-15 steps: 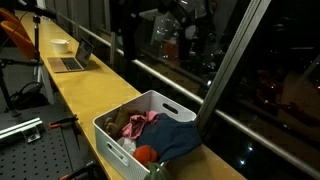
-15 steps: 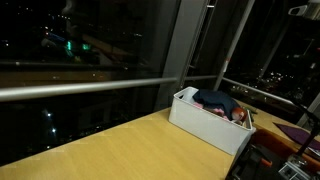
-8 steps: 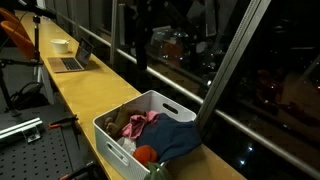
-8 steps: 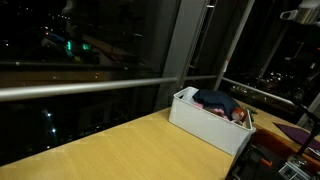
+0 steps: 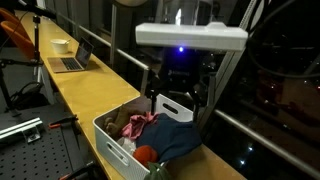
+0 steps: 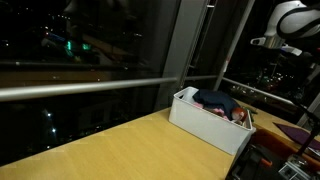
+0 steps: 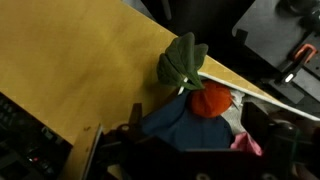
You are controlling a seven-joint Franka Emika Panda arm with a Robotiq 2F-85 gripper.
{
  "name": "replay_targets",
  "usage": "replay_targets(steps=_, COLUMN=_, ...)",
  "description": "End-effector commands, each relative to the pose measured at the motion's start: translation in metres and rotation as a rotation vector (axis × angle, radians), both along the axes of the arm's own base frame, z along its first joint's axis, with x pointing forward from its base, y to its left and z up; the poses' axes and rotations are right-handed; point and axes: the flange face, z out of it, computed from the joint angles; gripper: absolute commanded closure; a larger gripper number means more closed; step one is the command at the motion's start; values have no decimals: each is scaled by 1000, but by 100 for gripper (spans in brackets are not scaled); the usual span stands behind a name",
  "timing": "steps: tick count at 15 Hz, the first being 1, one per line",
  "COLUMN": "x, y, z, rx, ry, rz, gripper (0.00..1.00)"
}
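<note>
A white basket (image 5: 112,142) stands on the long wooden table (image 5: 90,95), full of clothes: a blue cloth (image 5: 176,138), a pink cloth (image 5: 141,122) and an orange item (image 5: 146,153). My gripper (image 5: 181,106) hangs open just above the basket's far end, holding nothing. In the wrist view the gripper (image 7: 198,126) shows dark fingers (image 7: 135,121) standing wide on either side of the blue cloth (image 7: 185,122). Beyond lie the orange item (image 7: 211,100), its green leafy top and the pink cloth (image 7: 246,143). In an exterior view the basket (image 6: 205,128) sits under the arm (image 6: 287,22).
A laptop (image 5: 72,60) and a white bowl (image 5: 61,45) sit further along the table. The window and its metal rail (image 5: 150,70) run along the table's far side, with a slanted pillar (image 5: 228,60) behind the basket. A breadboard bench (image 5: 30,150) adjoins the near edge.
The arm has come down and now hangs over the basket's far end; a second ago it was higher up. The jaws stay open. The clothes have not moved.
</note>
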Motion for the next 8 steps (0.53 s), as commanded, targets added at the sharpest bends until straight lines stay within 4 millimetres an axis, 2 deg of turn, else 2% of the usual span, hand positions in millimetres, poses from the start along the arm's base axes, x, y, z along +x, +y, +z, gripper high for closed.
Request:
replay_targets(steps=1, x=-2, y=-32, z=-27, rx=8, ry=124, rz=110, gripper=0)
replay_targets(steps=5, x=-9, y=-55, z=-57, rx=8, ry=212, rz=201, gripper=0)
replay_targets(steps=8, x=0, y=-49, z=-86, rx=45, ry=251, rz=269, gripper=0)
